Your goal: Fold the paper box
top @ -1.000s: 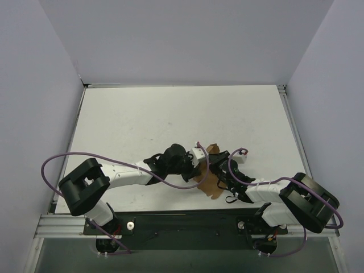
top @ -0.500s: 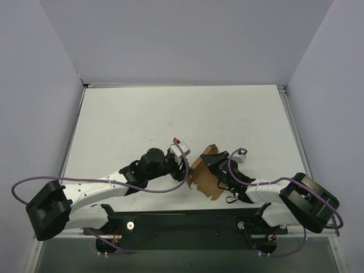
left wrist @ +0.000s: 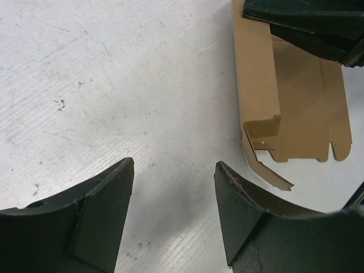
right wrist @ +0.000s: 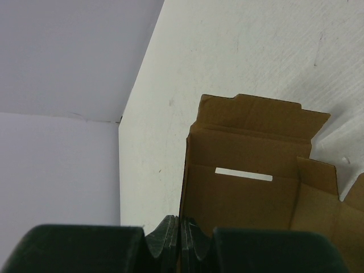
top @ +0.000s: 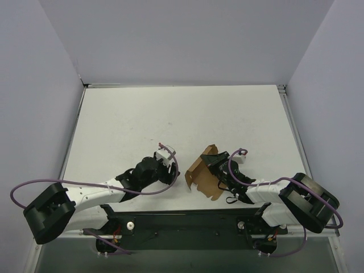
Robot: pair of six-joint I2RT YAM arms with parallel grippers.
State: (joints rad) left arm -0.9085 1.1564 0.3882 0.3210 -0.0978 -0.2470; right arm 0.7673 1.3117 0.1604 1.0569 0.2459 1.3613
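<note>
The paper box [top: 200,172] is a brown cardboard cut-out, partly folded, near the table's front edge between the two arms. My right gripper [top: 214,162] is shut on one of its edges. In the right wrist view the jaws [right wrist: 181,228] pinch the thin rim of a panel [right wrist: 244,176] that has a slot in it. My left gripper [top: 169,165] stands open just left of the box and touches nothing. Its wrist view shows bare table between the fingertips [left wrist: 173,166], with the box [left wrist: 259,79] up and to the right, one tab [left wrist: 266,169] bent loose.
White table top [top: 170,114] runs back to grey walls at the rear and both sides. The black base rail [top: 182,219] lies along the near edge. Purple cables loop off both arms.
My left gripper has opened and drawn back to the left. The right gripper has stayed shut on the box, which has barely shifted.
</note>
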